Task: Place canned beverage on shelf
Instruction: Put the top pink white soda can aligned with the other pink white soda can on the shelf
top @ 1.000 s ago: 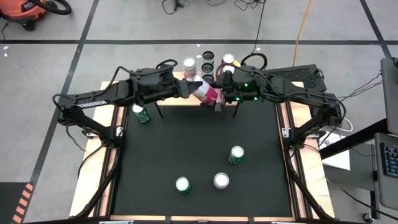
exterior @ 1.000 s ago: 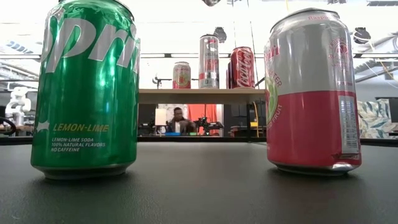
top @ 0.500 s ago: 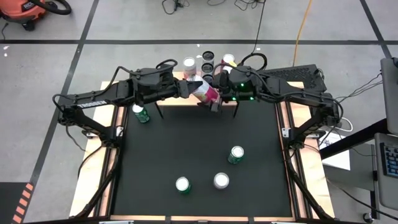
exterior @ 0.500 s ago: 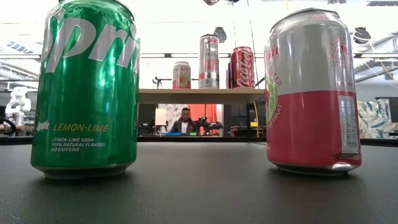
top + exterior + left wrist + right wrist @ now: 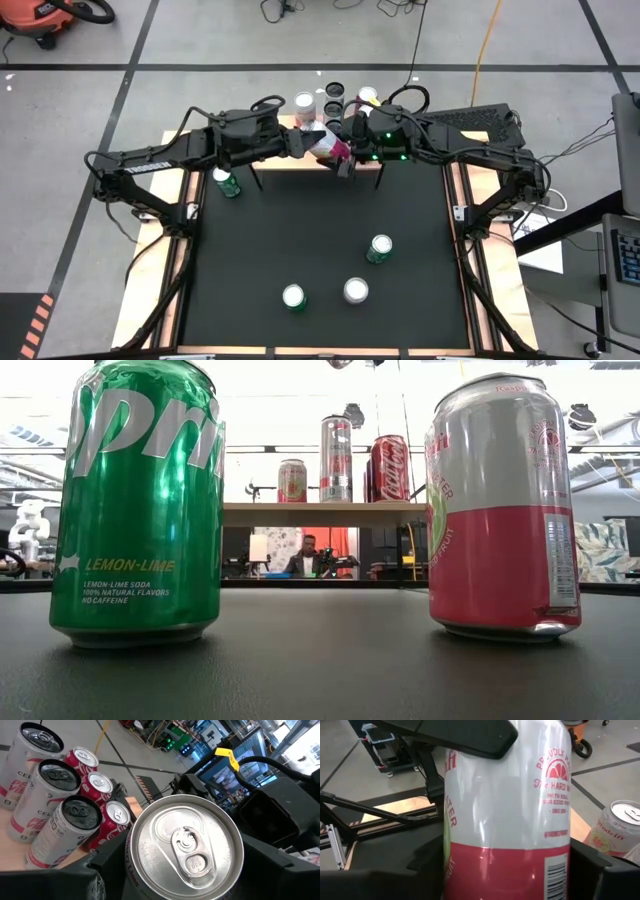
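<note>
A white and pink can [image 5: 328, 147] is held tilted in the air between my two grippers, over the near edge of the shelf [image 5: 320, 513] at the table's far middle. My left gripper [image 5: 312, 140] reaches it from the left and is shut on it. My right gripper [image 5: 345, 158] reaches it from the right and is shut on it. The wood-topped shelf carries several upright cans [image 5: 60, 805], which also show in the high view [image 5: 333, 97]; the arms hide most of its top there. My left gripper pinches the can's sides near its top end [image 5: 134, 855] between its two fingers, coming level from the table's left. The can's top [image 5: 187, 847] faces back toward this wrist. One finger [image 5: 470, 735] lies across the can's white upper part. The can is clear of the shelf. My right gripper has its two fingers against opposite sides of the can's pink lower half [image 5: 457, 870], coming from the table's right, fingers across the can. The can stands between them, lifted clear and tilted.
Loose cans stand on the black table: a green one at the left [image 5: 227, 182], a green one [image 5: 380, 248] right of centre, and a green [image 5: 293, 297] and a pink one [image 5: 356, 290] near the front. The shelf's thin legs [image 5: 258, 178] stand below the grippers.
My right gripper has crept a little toward the table's left and far edge. The can has shifted slightly the same way and stayed tilted in the air. My left gripper has kept its place.
</note>
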You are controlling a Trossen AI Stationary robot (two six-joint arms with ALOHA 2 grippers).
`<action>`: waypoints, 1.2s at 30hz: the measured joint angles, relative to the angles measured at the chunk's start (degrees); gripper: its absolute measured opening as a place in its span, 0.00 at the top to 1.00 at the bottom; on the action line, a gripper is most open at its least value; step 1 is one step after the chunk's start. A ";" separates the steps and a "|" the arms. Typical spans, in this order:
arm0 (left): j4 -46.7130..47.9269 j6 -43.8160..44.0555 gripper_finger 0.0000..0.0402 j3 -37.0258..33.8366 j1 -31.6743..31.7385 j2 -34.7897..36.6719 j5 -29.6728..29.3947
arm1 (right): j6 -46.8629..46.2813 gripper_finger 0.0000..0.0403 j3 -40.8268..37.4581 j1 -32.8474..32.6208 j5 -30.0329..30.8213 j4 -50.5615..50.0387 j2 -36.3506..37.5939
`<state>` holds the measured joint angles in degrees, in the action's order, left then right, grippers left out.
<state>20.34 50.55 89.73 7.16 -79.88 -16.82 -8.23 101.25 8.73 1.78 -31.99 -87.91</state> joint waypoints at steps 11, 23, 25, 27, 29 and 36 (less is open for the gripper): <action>-1.84 -1.84 0.03 0.00 0.37 0.72 1.83 | 0.01 0.31 0.00 -0.02 -0.63 0.46 0.25; -4.05 -14.72 0.03 0.02 0.70 8.19 1.72 | -2.58 0.31 5.30 2.04 -1.75 -0.40 1.52; -3.78 -17.25 0.03 0.02 0.70 9.40 1.73 | -4.41 0.31 5.96 2.62 -2.72 0.25 1.50; -3.67 -19.05 0.03 0.02 0.70 10.35 2.23 | -6.35 0.31 6.14 3.23 -4.46 2.10 1.50; -3.56 -20.08 0.03 0.02 0.70 11.25 2.89 | -8.18 0.31 6.16 3.34 -5.35 2.60 1.50; -2.11 -22.54 0.03 0.02 0.70 12.25 8.92 | -15.06 0.31 0.64 1.56 -7.91 12.79 1.50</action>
<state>18.23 28.01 89.76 7.86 -67.63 -7.90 -23.29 101.89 10.30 -6.13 -19.20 -86.41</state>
